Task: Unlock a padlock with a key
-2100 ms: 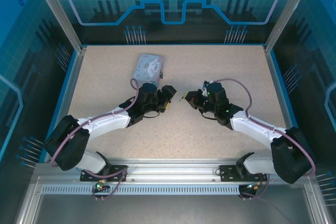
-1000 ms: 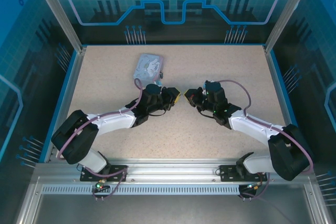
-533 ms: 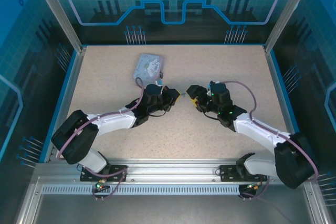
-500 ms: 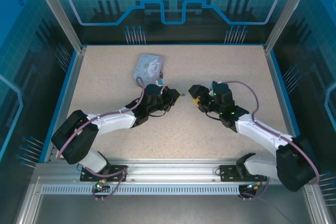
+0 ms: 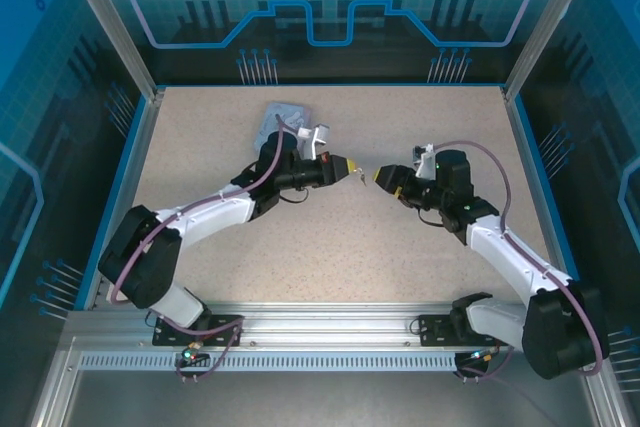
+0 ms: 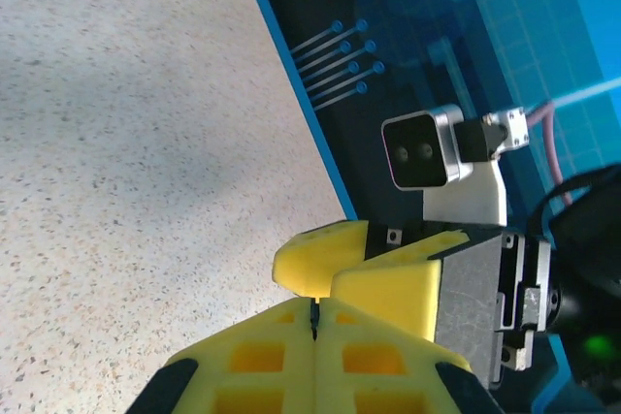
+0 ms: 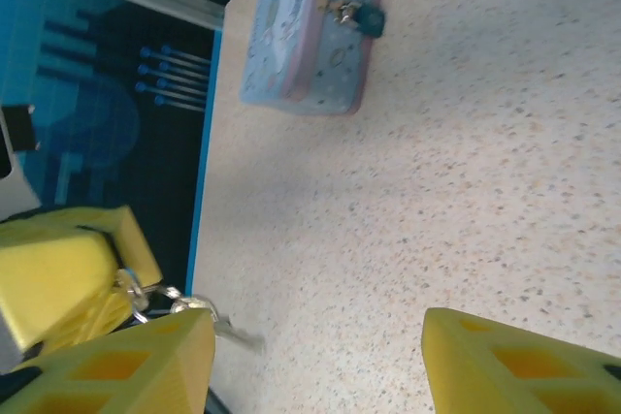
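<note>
My left gripper (image 5: pixel 349 166) hangs above the table's middle, shut on the key (image 7: pixel 231 333). In the left wrist view only a thin dark edge of the key (image 6: pixel 313 318) shows between the closed yellow fingers (image 6: pixel 262 356). In the right wrist view its blade and ring stick out from the left gripper's fingertips (image 7: pixel 60 278). My right gripper (image 5: pixel 384 177) faces it from the right, a short gap away. It is open (image 7: pixel 315 356) with nothing between its fingers. The padlock (image 7: pixel 360 15), small and dark with a bluish part, hangs on the side of the box.
The grey-blue patterned box (image 5: pixel 281 115) lies at the back left of the table, partly behind my left arm, and it shows again in the right wrist view (image 7: pixel 306 41). A blue rim (image 5: pixel 130 177) edges the speckled table. My right wrist camera (image 6: pixel 424 148) faces the left gripper.
The two grippers met at the middle. The right one opened, let go of the key and drew back right. The left one closed on the key and rose toward the back right.
</note>
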Motion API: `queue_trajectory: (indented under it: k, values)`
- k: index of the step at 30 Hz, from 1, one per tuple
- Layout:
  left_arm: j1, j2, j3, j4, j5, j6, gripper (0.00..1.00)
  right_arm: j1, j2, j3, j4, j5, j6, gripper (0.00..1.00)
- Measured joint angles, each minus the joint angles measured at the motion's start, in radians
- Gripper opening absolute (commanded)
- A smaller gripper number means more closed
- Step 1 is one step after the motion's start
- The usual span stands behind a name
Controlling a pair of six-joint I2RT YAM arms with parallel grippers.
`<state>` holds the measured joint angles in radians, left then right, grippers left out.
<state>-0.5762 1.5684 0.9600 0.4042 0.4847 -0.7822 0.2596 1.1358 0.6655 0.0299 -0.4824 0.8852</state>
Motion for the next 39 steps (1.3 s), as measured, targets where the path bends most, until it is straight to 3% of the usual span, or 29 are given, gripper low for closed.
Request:
queue_trajectory:
  k: [5,17,39]
  values:
    - [0.019,0.051,0.014,-0.027,0.056,0.038,0.0,-0.006,0.0,0.006,0.0,-0.073,-0.068,0.44]
    - [0.023,0.085,0.055,-0.079,0.121,0.076,0.0,-0.012,0.038,0.014,0.083,-0.177,-0.112,0.41]
    - [0.018,0.099,0.068,-0.075,0.142,0.066,0.0,-0.005,0.169,0.018,0.2,-0.234,-0.104,0.34]
